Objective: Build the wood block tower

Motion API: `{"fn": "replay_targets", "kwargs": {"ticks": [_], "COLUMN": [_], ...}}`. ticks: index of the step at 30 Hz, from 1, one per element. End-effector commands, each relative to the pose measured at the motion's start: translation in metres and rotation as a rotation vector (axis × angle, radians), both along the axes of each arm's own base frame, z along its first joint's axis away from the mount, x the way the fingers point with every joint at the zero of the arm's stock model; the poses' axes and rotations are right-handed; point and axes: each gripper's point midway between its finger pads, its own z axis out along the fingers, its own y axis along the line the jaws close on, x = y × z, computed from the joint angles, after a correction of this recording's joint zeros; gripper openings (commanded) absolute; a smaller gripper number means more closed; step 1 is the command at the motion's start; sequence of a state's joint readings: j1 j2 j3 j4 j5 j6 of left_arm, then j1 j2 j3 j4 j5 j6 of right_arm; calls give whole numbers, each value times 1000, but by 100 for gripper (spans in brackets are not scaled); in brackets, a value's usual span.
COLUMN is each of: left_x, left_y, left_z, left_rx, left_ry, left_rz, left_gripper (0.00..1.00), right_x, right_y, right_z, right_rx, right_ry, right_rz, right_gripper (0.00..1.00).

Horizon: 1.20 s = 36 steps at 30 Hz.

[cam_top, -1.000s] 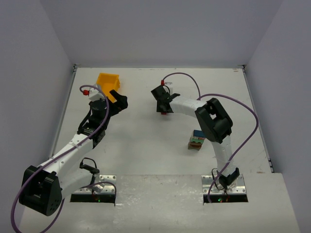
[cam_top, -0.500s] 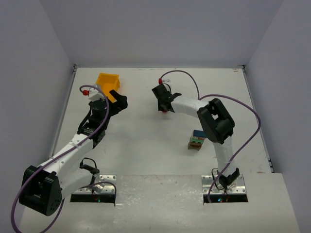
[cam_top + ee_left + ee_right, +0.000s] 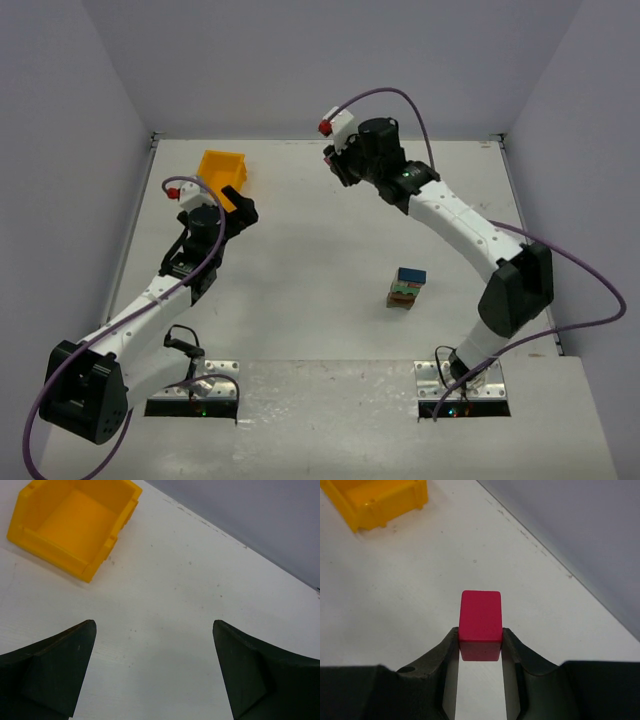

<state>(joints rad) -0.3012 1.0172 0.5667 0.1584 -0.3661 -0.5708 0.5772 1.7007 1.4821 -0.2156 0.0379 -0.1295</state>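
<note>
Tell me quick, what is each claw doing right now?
Left gripper: open, holding nothing.
Right gripper: closed on a magenta-red wood block.

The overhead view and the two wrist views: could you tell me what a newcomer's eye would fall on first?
First, the bright red block pinched in the right gripper, out over the far side of the table. Next, the yellow bin at the far left corner, with the open left gripper hovering empty near it. Last, the small tower, blue on top, right of centre.
</note>
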Motion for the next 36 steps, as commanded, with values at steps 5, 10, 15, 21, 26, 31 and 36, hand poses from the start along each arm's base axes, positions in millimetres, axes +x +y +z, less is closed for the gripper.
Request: {"fn": "replay_targets", "kwargs": {"ticks": [5, 10, 15, 21, 26, 31, 36], "left_x": [6, 9, 16, 20, 20, 20, 19], "left_y": [7, 3, 1, 2, 2, 3, 4], "left_z": [23, 18, 7, 4, 0, -3, -4], "left_rx": [59, 78, 115, 144, 161, 171, 174], "left_ry": [-50, -45, -8, 13, 12, 14, 18], "left_rz": [17, -9, -25, -20, -32, -28, -22], "left_gripper": [100, 100, 100, 100, 100, 100, 100], "right_x": [-55, -120, -184, -215, -223, -231, -235], "right_y": [-88, -107, -128, -140, -146, -151, -157], "right_z": [49, 47, 18, -12, -23, -32, -44], "right_rx": [-130, -187, -247, -284, -310, -326, -334], "right_ry": [18, 59, 122, 197, 228, 299, 322], "right_rz": [277, 405, 477, 514, 521, 522, 511], "right_gripper": [6, 6, 6, 7, 4, 4, 5]}}
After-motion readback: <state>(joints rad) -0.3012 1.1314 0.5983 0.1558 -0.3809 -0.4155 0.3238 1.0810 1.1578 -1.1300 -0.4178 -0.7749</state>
